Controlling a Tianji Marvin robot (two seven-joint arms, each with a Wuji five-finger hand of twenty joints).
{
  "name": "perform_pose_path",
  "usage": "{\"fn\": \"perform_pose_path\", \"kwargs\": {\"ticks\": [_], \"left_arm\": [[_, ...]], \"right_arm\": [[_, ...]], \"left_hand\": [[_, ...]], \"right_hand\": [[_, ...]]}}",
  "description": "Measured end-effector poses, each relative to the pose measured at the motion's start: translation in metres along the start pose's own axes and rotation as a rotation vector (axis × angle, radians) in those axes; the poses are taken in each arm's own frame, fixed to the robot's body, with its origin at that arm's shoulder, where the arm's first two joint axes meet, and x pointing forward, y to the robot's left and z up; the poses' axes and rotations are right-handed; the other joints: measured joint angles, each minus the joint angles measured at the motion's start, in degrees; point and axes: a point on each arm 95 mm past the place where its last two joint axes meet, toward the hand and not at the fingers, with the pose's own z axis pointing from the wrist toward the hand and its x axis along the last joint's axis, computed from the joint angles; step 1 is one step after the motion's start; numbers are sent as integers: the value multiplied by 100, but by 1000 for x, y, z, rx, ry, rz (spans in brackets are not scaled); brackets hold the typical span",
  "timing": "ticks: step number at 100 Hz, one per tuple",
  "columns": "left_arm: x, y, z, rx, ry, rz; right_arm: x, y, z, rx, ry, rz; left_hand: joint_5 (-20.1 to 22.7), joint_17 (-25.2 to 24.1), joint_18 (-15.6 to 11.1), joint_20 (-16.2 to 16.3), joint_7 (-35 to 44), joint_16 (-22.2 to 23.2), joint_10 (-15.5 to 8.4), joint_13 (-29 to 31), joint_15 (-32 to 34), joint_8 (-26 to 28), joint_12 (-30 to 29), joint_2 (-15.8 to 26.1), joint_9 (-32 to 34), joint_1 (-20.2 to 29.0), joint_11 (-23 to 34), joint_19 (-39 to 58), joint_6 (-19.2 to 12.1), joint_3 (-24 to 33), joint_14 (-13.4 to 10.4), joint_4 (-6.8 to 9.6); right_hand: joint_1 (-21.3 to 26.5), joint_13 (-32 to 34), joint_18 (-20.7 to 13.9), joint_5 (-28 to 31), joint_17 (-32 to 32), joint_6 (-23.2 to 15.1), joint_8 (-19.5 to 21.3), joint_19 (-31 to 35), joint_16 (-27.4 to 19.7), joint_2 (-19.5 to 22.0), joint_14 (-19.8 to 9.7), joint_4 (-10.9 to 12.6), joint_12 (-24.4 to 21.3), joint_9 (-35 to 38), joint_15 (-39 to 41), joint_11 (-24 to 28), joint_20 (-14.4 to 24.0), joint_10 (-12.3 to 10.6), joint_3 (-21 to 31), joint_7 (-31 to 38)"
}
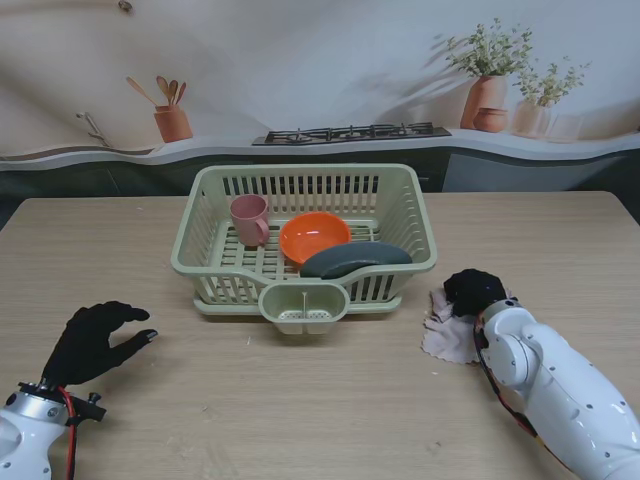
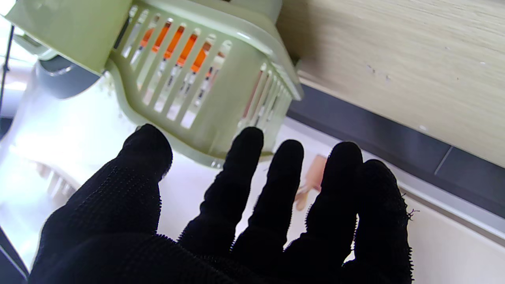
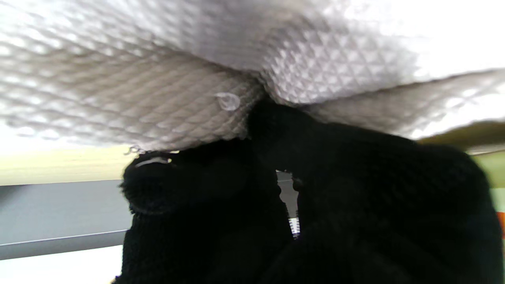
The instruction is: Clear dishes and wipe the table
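The cup [image 1: 249, 218], bowl [image 1: 313, 236] and dark plate [image 1: 355, 259] already sit in the rack [image 1: 190, 255], so I judge only wiping remains. The right hand [image 1: 473, 291] presses curled fingers onto the cloth [image 1: 445, 338] on the surface [image 1: 300, 400] beside the rack, while the left hand [image 1: 95, 340] hovers spread and empty. No writing is readable.

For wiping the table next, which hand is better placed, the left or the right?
The right hand: it rests on the cloth beside the dish rack, fingers bunching it. The left hand is open, empty, far from the cloth.
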Motion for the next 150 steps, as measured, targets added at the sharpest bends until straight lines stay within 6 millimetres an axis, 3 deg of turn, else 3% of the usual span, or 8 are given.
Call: {"fn": "perform_pose_path", "kwargs": {"ticks": [20, 30, 32, 36, 64, 80, 128, 150], "left_arm": [[0, 0, -1, 1, -1, 1], [0, -1, -1, 1, 0, 0], [0, -1, -1, 1, 0, 0], [0, -1, -1, 3, 1, 0], [0, -2, -2, 11, 6, 0], [-1, -2, -2, 11, 6, 0], [-1, -1, -3, 13, 4, 2], [-1, -1, -3, 15, 3, 0]], "right_arm": [[-3, -6, -40, 35, 60, 32], [-7, -7, -56, 34, 84, 32], [-9, -7, -59, 36, 84, 33], [-12, -10, -65, 51, 86, 31], [-29, -13, -91, 98, 108, -11], [-28, -17, -79, 71, 87, -18], [-13, 0, 8, 36, 22, -67], [-8, 4, 19, 35, 9, -59]], "left_hand": [[0, 0, 0, 0, 0, 0, 0, -1, 0, 0, 0, 0, 0, 0, 0, 0, 0, 0, 1, 0], [0, -1, 0, 0, 0, 0, 0, -1, 0, 0, 0, 0, 0, 0, 0, 0, 0, 0, 1, 0], [0, -1, 0, 0, 0, 0, 1, -1, 0, 0, 0, 1, 0, 0, 0, 0, 0, 0, 1, 0], [0, -2, 0, 0, 0, 0, 1, -14, 0, 0, 0, 1, 0, 0, 0, 0, 0, 0, 1, 0], [0, -10, 0, 0, 0, 0, 1, -14, 0, 0, 0, 1, 0, 0, 0, 0, 0, 0, 2, 0], [0, -11, 0, 0, 0, 0, 1, -14, 1, 0, 0, 1, 0, 0, 0, 0, 0, 0, 2, 0], [0, -13, 0, 0, 0, 1, 2, -38, 1, 0, 0, 2, 0, 0, 0, 0, 0, 0, 3, 0], [0, -15, -3, 0, 0, 1, 2, -39, 1, 0, 0, 2, 0, 0, 0, 0, 0, 0, 3, 0]], "right_hand": [[0, 0, -8, -1, -36, 68, -108, -21, 0, 1, -17, -22, -41, 0, 0, 47, 13, -30, -2, -171], [-1, -8, -61, -661, -62, 210, -345, -69, -1, 71, -73, -46, -305, 17, 0, -420, 15, -151, -8, -573], [-1, -11, -63, -233, -75, 231, -281, -69, -1, 73, -76, -46, -300, 17, 0, -347, 15, -156, -8, -467], [-1, -11, -63, -178, -77, 200, -121, -70, -1, 73, -77, -46, -110, 12, 0, -32, 16, -127, -8, -227], [-13, -11, -63, -66, -80, 17, 34, -71, -1, 20, -77, -46, 108, 8, 0, 135, 17, -101, 18, 22], [-97, -12, 65, 94, -90, -255, 308, -19, 100, -32, 27, -49, 399, 37, 0, 604, 18, 63, 213, 486], [-112, -16, 96, 99, -108, -282, 358, 0, 104, -76, 64, -49, 391, 38, 1, 541, 19, 94, 301, 679], [-69, -20, 97, 100, -113, -222, 340, -12, 104, -70, 64, -49, 243, 30, -11, 399, 20, 85, 213, 476]]}}
